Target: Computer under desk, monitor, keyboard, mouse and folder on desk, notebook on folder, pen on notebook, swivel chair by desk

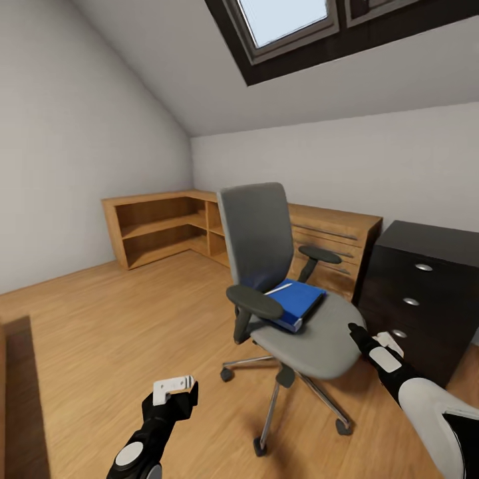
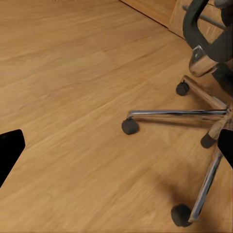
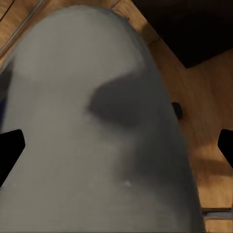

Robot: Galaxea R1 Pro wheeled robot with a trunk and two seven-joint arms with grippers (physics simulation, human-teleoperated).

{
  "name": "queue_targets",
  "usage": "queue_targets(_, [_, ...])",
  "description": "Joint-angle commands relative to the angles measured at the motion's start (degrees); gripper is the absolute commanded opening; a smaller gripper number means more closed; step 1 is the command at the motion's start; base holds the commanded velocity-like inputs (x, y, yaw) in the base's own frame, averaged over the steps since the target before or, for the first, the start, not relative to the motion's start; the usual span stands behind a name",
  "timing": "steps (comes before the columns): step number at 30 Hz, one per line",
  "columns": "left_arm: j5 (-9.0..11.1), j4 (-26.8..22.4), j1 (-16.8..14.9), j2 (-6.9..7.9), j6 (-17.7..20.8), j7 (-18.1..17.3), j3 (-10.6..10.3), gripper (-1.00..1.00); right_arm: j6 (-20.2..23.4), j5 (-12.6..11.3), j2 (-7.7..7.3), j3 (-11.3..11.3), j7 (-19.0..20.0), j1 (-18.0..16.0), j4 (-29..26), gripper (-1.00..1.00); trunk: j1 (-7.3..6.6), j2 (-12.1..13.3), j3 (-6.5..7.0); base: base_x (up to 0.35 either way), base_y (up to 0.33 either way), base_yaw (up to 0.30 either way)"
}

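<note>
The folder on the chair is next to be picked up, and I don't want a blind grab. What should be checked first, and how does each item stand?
1. Folder visible on swivel chair seat: ok.
2. Right gripper over the seat's front edge: ok.
3. Right gripper open, empty: ok.
4. Right gripper above the folder itself: not ok, still short of it.
5. Left gripper open, over the floor: ok.
6. Desk top has room: cannot tell.

You are looking into an attic room of a home fitted out as a study: pale sloped walls (image 1: 80,133) rise to a skylight (image 1: 286,23), and a wood plank floor (image 1: 120,319) runs to low oak shelving (image 1: 159,226) in the far corner. A grey swivel chair (image 1: 266,253) stands beside a dark drawer unit (image 1: 416,299).
</note>
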Motion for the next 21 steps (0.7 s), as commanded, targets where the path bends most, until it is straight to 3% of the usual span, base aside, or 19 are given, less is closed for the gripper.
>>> queue_targets(1, [0.60, -0.11, -0.01, 0.01, 0.17, 0.47, -0.07, 1.00, -0.11, -0.50, 0.00, 0.03, -0.03, -0.01, -0.02, 1.00, 0.00, -0.02, -0.05, 0.099, -0.259, 0.002])
queue_targets(9, [0.66, -0.10, -0.01, 0.04, 0.17, 0.47, -0.06, 1.00, -0.11, -0.50, 0.00, 0.04, -0.03, -0.01, 0.01, 1.00, 0.00, -0.02, -0.05, -0.030, -0.267, 0.001])
queue_targets(21, [0.67, -0.10, -0.01, 0.04, 0.17, 0.47, -0.02, 1.00, -0.15, -0.50, 0.34, 0.05, -0.03, -0.01, 0.06, 1.00, 0.00, -0.02, -0.05, -0.079, -0.044, 0.000])
